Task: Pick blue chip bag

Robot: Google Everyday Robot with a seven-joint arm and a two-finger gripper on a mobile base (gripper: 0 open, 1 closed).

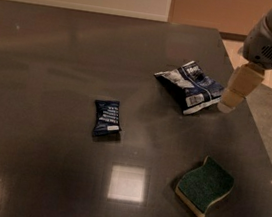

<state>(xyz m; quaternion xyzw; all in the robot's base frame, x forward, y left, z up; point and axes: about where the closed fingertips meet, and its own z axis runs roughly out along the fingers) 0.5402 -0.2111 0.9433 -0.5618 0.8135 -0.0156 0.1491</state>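
Dark-blue and crumpled, the blue chip bag (192,86) lies on the desk (57,59) near its edge. The claw (231,96) hangs just beside it; open or closed, I cannot tell. Slick foil may skid away under an off-centre pinch.

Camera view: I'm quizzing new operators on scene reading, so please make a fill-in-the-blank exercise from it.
The pincer hovers on the ___ side of the blue chip bag in the picture. The sponge has a ___ top. Counting the small dark-blue packet, ___ things lie on the table. Missing words: right; green; three.
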